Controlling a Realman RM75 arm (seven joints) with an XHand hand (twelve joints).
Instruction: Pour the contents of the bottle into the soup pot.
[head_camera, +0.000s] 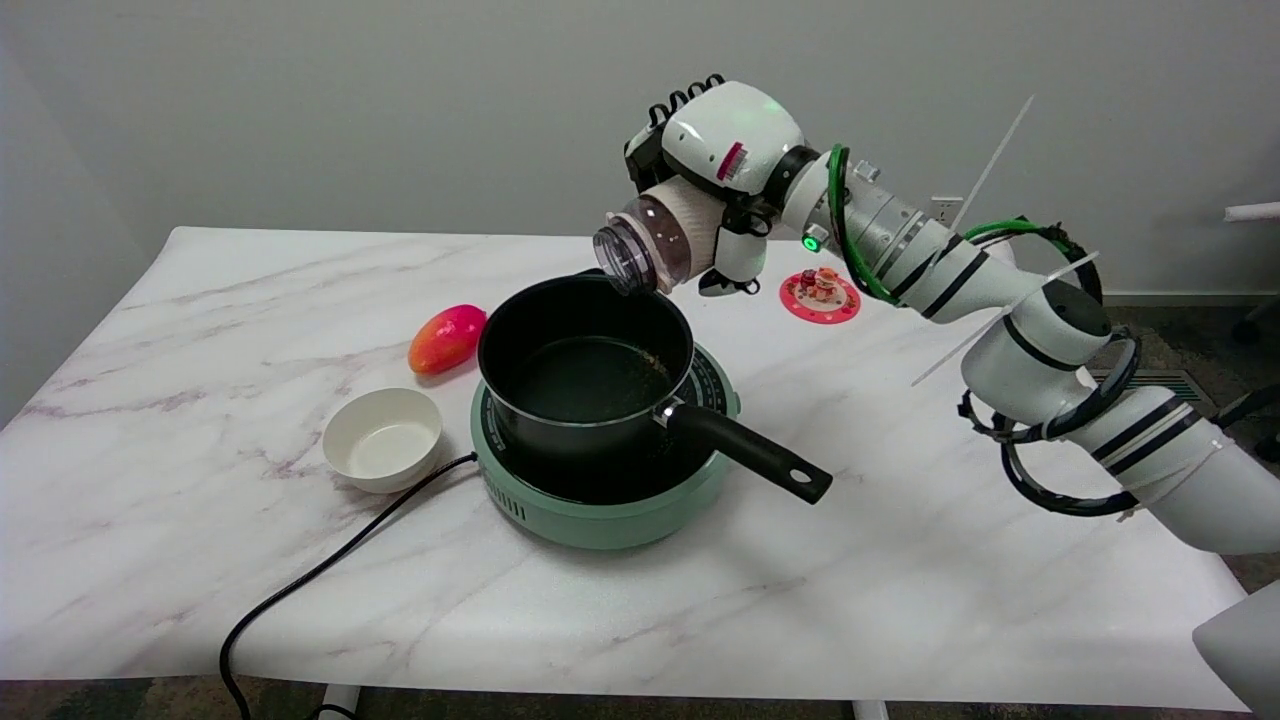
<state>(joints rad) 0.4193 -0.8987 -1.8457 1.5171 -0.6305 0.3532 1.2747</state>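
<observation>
I have the right hand (725, 165) wrapped around the bottle (660, 240), fingers closed on its body, holding it in the air over the far rim of the soup pot (585, 365). Key relation: the bottle's long axis runs from the hand down-left toward the pot, tilted past level, mouth lowest and sitting just above the rim, inside the pot's outline as far as I can judge. The bottle is clear plastic with a pale ribbed wrap, open neck, no cap visible; contents too faint to tell. Pot is black, handle pointing toward the near right, on a green hot plate (600, 500) on the marble surface (900, 600). Pouring looks underway or about done.
</observation>
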